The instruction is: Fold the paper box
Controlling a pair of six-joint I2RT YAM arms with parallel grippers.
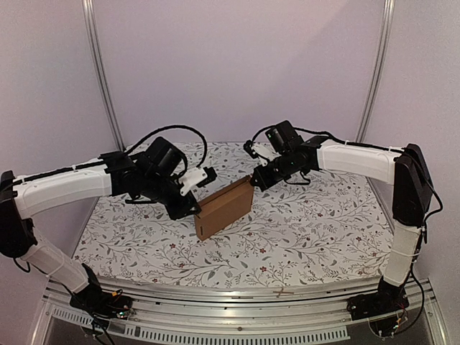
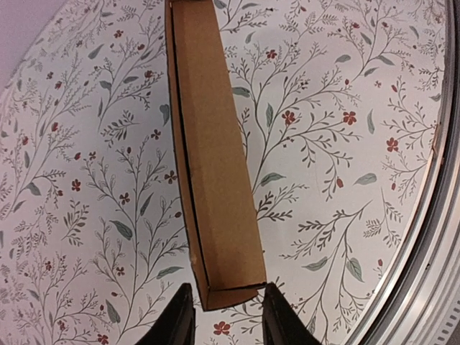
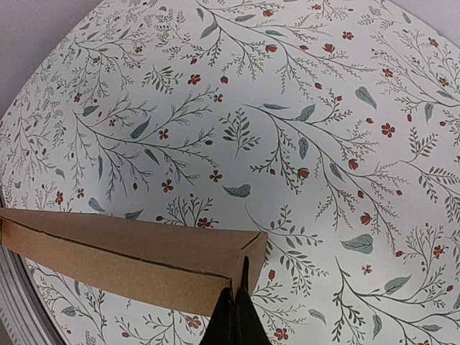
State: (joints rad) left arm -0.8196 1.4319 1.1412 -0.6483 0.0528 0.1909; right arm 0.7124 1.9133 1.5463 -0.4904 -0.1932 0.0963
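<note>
The paper box (image 1: 224, 207) is a thin, closed brown cardboard box standing on one long narrow side, slanting across the middle of the floral table. My left gripper (image 1: 195, 208) is at its near-left end. In the left wrist view the box (image 2: 212, 144) runs away from me and its end sits between the two black fingers (image 2: 279, 316), which are still partly open, closing on it. My right gripper (image 1: 253, 180) is at the far-right end. In the right wrist view its jaws (image 3: 237, 287) are shut, with the tips pressed against the corner of the box (image 3: 122, 251) beside a seam.
A floral cloth (image 1: 316, 223) covers the table. A metal rail (image 1: 237, 302) runs along the near edge, with a small brown scrap (image 1: 286, 292) on it, and the rail (image 2: 438, 215) shows at the right of the left wrist view. Two metal posts (image 1: 100, 72) stand at the back corners.
</note>
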